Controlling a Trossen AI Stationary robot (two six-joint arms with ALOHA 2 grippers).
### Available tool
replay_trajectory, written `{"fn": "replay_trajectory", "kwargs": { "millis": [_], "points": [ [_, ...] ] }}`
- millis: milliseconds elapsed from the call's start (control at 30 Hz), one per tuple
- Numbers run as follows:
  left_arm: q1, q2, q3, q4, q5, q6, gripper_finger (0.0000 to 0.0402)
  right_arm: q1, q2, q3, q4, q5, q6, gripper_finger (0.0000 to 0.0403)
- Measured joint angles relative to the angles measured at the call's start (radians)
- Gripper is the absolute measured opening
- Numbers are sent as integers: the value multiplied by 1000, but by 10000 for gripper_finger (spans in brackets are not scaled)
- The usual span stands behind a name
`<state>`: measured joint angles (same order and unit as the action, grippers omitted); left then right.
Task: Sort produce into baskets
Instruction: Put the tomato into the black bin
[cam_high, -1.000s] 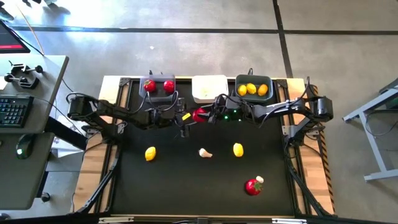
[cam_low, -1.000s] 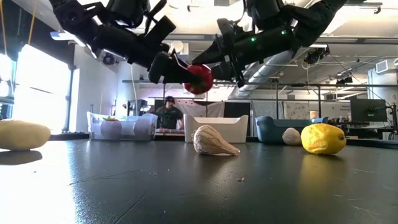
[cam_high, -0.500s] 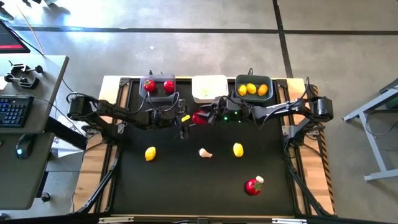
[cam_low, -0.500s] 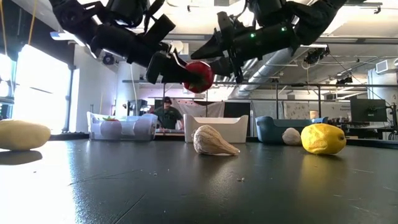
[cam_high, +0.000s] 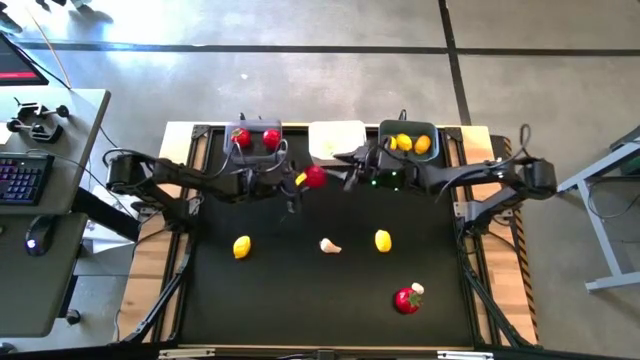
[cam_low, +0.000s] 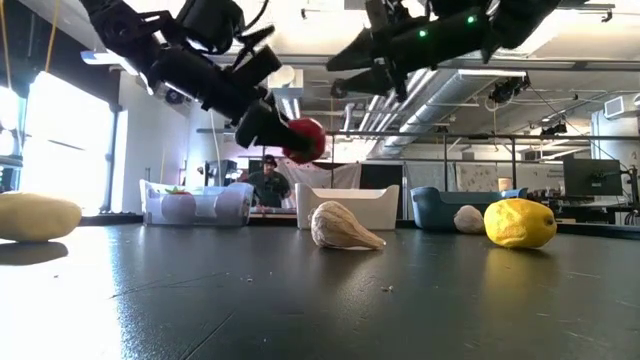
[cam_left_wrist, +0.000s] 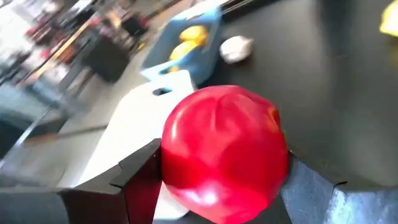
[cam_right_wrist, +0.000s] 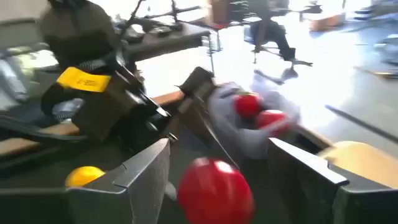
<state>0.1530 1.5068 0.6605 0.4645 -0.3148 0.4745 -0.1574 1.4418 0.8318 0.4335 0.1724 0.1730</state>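
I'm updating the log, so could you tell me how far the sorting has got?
Done: two tomatoes in the grey basket, lemons in the teal basket. In hand: the left gripper holds a tomato; the right gripper is open. Left: two lemons, three garlics, a tomato.

Along the far edge, the grey plastic tub, white plastic tub and dark teal tub stand side by side. Just in front of them, the left gripper holding a red round tomato and the empty, spread right gripper crowd the middle. The black tabletop's near left stretch lies open.
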Motion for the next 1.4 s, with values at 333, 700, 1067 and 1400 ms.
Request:
{"fn": "replay_trajectory", "kwargs": {
  "millis": [333,700,1067,1400],
  "points": [
    [214,-157,0,-288,-45,-173,251,0,-82,0,-191,127,5,259],
    [536,-359,0,-706,-2,-524,250,0,-80,-10,-214,131,28,259],
    [690,-279,0,-771,251,-596,250,0,-80,-10,-212,135,28,259],
    [733,-243,0,-716,252,-563,258,0,-80,-10,-215,135,24,259]
  ]
}}
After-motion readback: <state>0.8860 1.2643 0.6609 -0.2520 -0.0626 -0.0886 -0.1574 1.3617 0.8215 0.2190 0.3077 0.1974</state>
